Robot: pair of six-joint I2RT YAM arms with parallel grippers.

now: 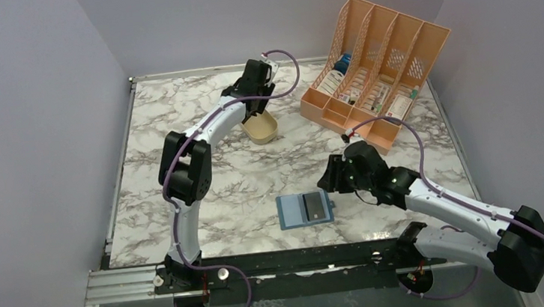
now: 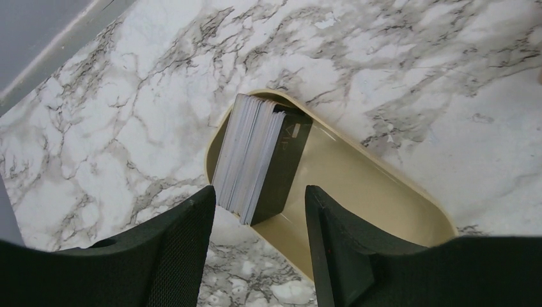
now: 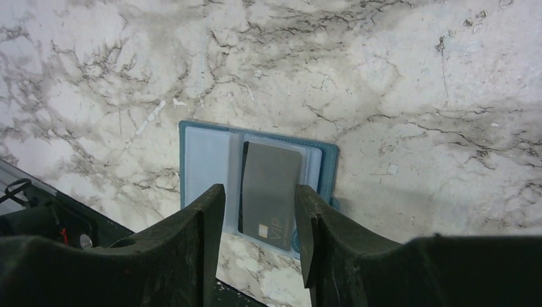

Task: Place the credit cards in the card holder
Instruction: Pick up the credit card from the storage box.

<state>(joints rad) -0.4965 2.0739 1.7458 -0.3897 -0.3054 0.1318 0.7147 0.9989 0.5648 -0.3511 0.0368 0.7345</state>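
A: Surface and room?
B: Marble table (image 1: 205, 197); plain grey walls (image 1: 27, 147).
A: Grippers?
B: Left gripper (image 2: 259, 195): jaws wide apart, empty, over the credit cards (image 2: 249, 160) stacked in the tan tray (image 2: 364, 185). Right gripper (image 3: 259, 192): jaws apart, empty, above the unfolded card holder (image 3: 204, 160) bearing one dark card (image 3: 270, 182).

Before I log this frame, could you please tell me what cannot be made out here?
Left wrist view: the count of credit cards in the tan tray; edges too fine.
Right wrist view: whether the dark card sits inside a card holder pocket; the right claw covers its near corner.
Top view: the orange rack contents; too small.
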